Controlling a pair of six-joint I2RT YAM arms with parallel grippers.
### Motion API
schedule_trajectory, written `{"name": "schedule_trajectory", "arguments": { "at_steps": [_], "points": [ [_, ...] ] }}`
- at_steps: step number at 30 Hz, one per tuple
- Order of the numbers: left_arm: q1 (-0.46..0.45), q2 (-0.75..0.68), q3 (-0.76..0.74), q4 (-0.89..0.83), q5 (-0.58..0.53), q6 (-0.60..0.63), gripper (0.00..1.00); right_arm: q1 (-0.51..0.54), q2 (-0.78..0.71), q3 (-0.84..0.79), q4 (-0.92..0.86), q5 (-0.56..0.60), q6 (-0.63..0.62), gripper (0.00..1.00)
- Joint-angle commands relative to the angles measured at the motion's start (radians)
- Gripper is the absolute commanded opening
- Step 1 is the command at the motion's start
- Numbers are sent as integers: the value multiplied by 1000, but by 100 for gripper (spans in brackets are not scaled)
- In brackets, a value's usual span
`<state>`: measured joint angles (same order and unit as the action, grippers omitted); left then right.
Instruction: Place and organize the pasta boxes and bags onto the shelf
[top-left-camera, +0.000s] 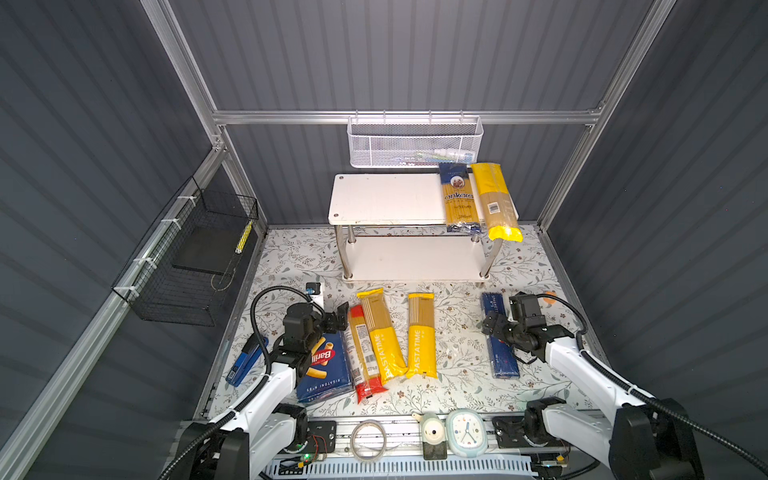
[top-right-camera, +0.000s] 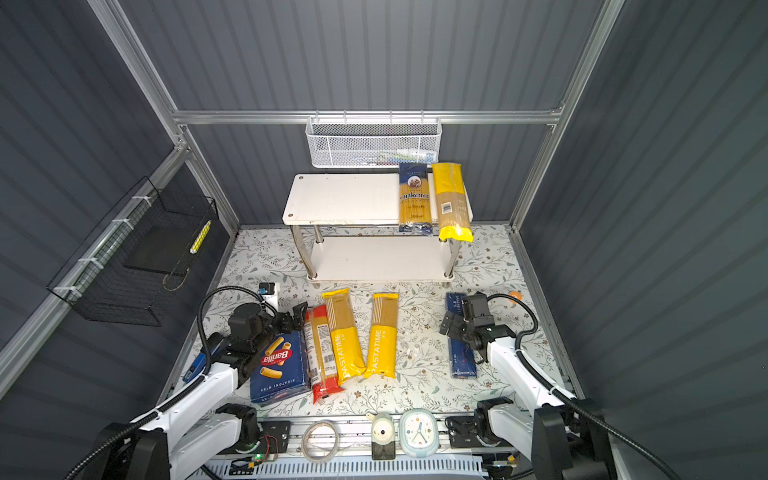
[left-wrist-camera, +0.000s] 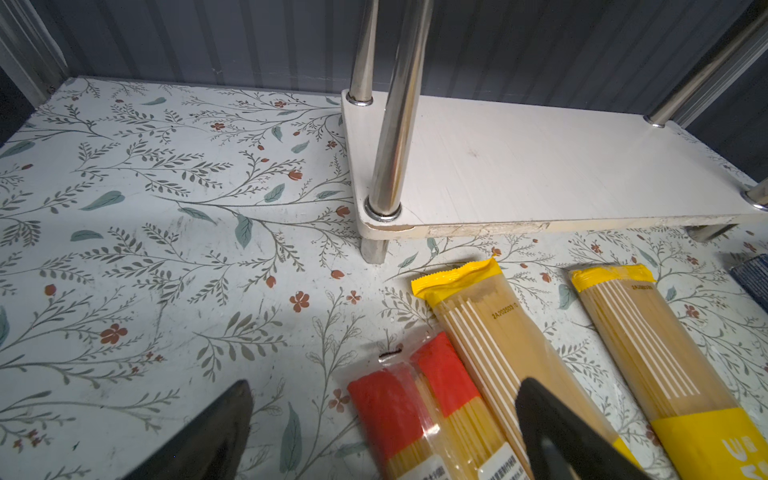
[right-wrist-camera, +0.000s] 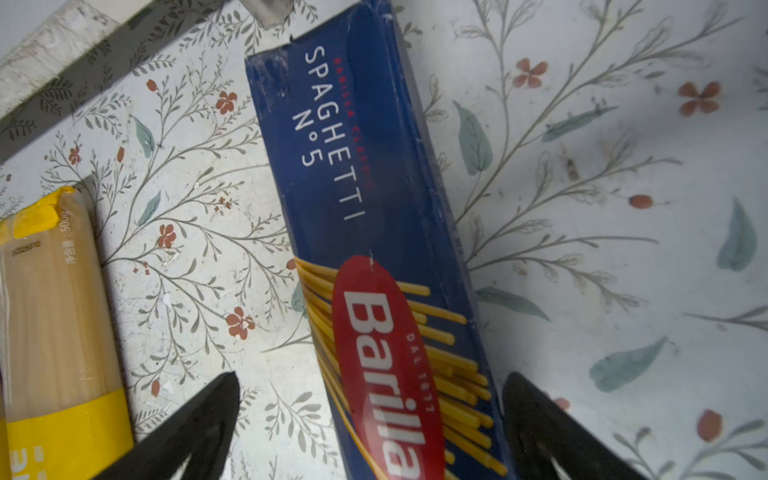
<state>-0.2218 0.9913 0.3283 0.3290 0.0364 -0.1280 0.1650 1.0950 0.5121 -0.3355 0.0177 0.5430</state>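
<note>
**Right arm lined up on the spaghetti box; two of seven shelved**

Near left: left gripper (top-left-camera: 341, 316), pincer wide, nothing in it. In the left wrist view its fingers frame the far ends of the red bag and the left PASTATIME bag. Cannot tell how high it hangs.

Rigatoni box (top-left-camera: 326, 370) lies flat on the table, near left, partly under the left arm.

Red bag (top-left-camera: 365, 357), left PASTATIME bag (top-left-camera: 382, 336) and right PASTATIME bag (top-left-camera: 420, 336) lie side by side mid-table. All run near-far. The left PASTATIME bag rests against the red bag; the right one lies apart.

Far centre: shelf (top-left-camera: 386, 199). At the right end of the top board lie the ankara bag (top-left-camera: 459, 199) and barcode bag (top-left-camera: 496, 203), long axes near-far, near ends hanging over the front edge. The barcode bag's near end skews right. Lower board bare.

Near right: spaghetti box (right-wrist-camera: 365, 187), flat on the table. Long axis near-far, near end drifting slightly right, the "SPAGHETTI" end pointing far toward the shelf.

Right gripper (right-wrist-camera: 372, 376) is over that box, pincer wide and empty, one finger on each side of the narrow width at the logo.

Judgement: the step in hand is the pick of the spaghetti box. Next move calls for lowering, closing across the narrow width near mid-length so it lifts level, then laying it near-far on the top board left of the ankara bag.
</note>
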Motion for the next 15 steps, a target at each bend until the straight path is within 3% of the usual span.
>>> {"name": "schedule_trajectory", "arguments": {
  "at_steps": [1,15],
  "points": [
    [-4,-25,11,-1,-4,-9,99,-2,5,-25,54,-42,12,99],
    [-4,-23,13,-2,-12,-12,99,7,68,-47,142,-136,20,99]
  ]
}}
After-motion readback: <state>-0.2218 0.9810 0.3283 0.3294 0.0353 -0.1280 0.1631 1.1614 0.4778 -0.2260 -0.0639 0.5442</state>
